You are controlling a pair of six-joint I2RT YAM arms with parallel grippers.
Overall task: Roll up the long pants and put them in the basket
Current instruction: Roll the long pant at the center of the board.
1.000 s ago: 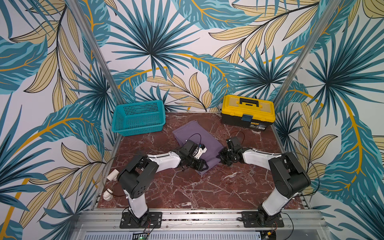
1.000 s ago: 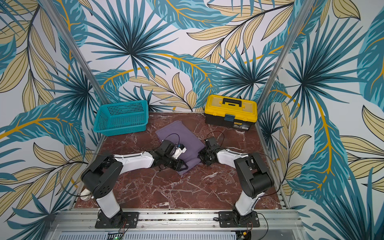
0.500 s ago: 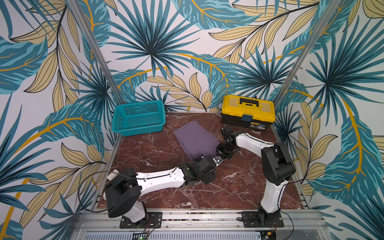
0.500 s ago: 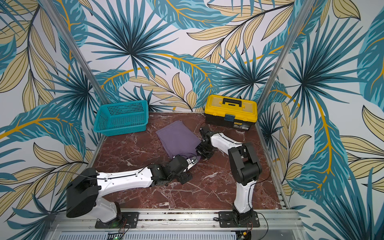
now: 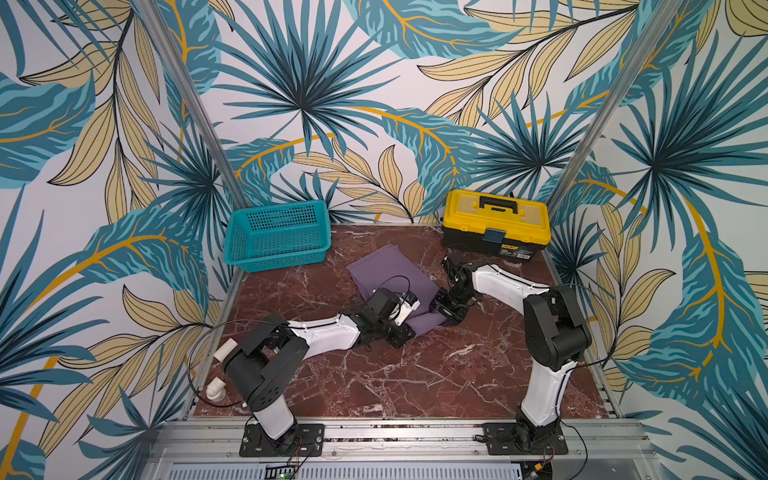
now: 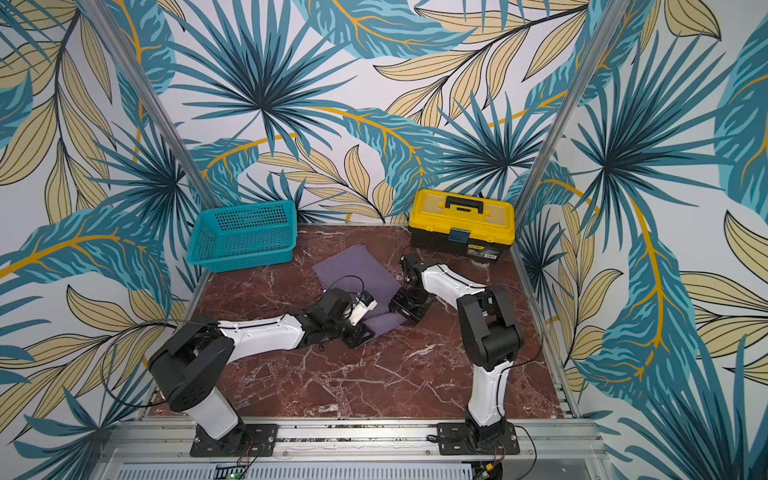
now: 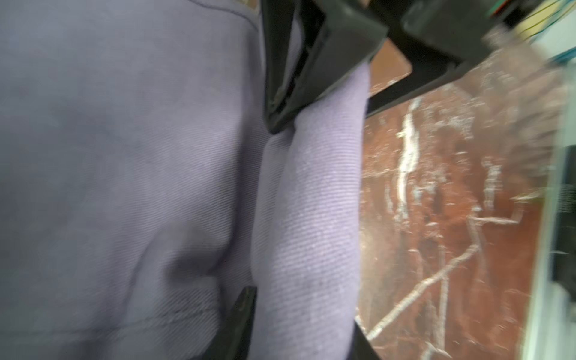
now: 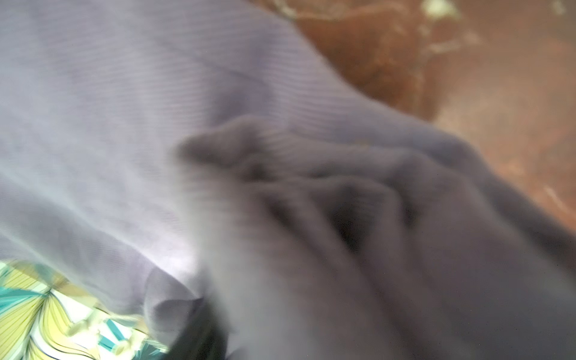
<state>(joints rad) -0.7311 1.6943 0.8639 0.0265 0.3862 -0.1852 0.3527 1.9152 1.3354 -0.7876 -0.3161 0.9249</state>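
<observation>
The long pants (image 5: 386,270) (image 6: 353,270) lie folded on the marble table, dusty purple, with the near end turned into a roll (image 5: 424,322). My left gripper (image 5: 401,334) (image 6: 358,332) is at the roll's left end. In the left wrist view its two fingers (image 7: 240,314) are on both sides of the roll (image 7: 311,218), and it is closing on it. My right gripper (image 5: 445,309) (image 6: 405,309) is at the roll's right end, and its fingers (image 7: 280,93) straddle the roll. Blurred purple fabric (image 8: 280,156) fills the right wrist view, with one dark finger (image 8: 199,333) showing.
A teal basket (image 5: 274,253) (image 6: 243,249) stands at the back left and a yellow and black toolbox (image 5: 494,224) (image 6: 461,226) at the back right. Metal posts and patterned walls close in the table on three sides.
My left gripper has turned at the pants' near end. The right gripper has opened wider at the right edge. The near end now shows a roll.
</observation>
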